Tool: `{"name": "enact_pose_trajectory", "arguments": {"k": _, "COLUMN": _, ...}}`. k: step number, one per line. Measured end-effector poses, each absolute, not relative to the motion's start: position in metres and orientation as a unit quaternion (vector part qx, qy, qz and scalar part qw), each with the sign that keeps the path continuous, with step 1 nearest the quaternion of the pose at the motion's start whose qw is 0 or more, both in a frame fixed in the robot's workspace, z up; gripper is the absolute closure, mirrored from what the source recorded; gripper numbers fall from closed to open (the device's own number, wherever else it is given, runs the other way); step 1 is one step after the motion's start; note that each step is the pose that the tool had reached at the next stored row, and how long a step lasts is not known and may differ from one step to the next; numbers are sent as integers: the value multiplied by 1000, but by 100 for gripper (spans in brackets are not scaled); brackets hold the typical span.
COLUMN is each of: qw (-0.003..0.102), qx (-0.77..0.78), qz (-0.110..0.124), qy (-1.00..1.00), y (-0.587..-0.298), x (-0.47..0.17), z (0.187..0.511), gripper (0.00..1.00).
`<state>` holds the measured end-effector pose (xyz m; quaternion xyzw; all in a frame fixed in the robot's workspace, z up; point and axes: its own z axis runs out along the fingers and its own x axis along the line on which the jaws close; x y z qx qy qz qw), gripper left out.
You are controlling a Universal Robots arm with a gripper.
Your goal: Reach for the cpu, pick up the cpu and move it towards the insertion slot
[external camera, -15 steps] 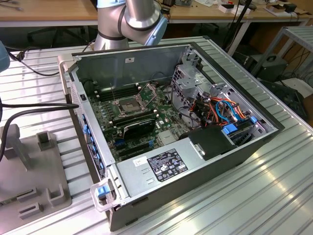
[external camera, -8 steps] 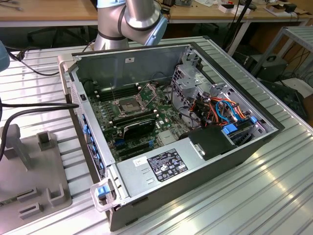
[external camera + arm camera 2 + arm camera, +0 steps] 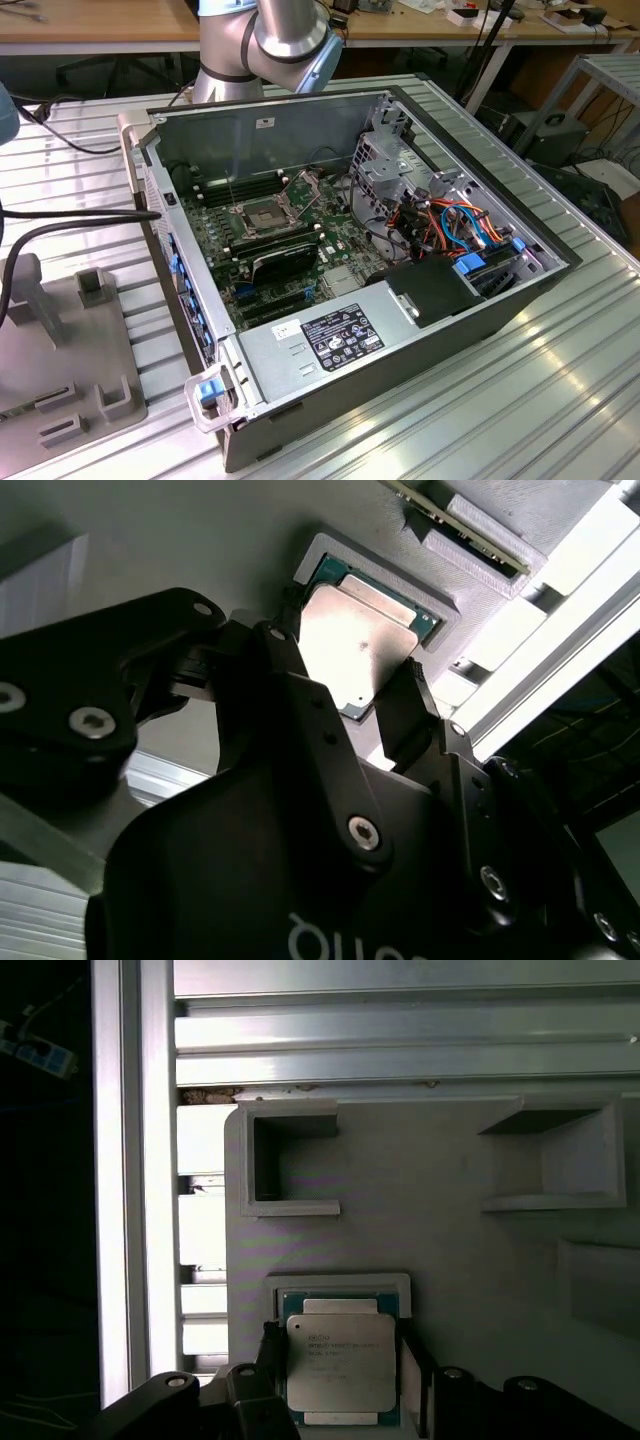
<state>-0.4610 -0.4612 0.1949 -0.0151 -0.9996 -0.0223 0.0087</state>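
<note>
The cpu (image 3: pixel 340 1355) (image 3: pixel 352 640), a thin square chip with a pale metal face on a green base, lies in a raised-rim recess of a grey plastic holder (image 3: pixel 450 1250) (image 3: pixel 180 540). My gripper (image 3: pixel 342 1365) (image 3: pixel 348 670) straddles it in both wrist views. One black finger (image 3: pixel 272 1360) lies against one side edge of the chip. The other finger (image 3: pixel 415 1370) lies against the opposite edge, so the gripper looks shut on the chip. The insertion slot (image 3: pixel 258 214), a metal-framed socket with a dark centre, sits on the motherboard inside the open computer case (image 3: pixel 470 300).
The grey holder (image 3: pixel 60 350) stands on the ribbed aluminium table (image 3: pixel 540 390) at the exterior view's left, beside the case. It has several raised blocks and notches (image 3: pixel 285 1165). Cables, a drive cage and a power supply (image 3: pixel 330 340) crowd the case. The arm's base (image 3: pixel 265 35) rises behind it.
</note>
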Motion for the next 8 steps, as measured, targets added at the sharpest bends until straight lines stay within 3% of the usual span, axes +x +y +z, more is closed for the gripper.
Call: {"name": "enact_pose_trajectory", "arguments": {"k": 8, "qw": 9, "qx": -15, "qz": -22, "qy": -1000, "y": -461, "x": -461, "z": 205, "gripper": 45}}
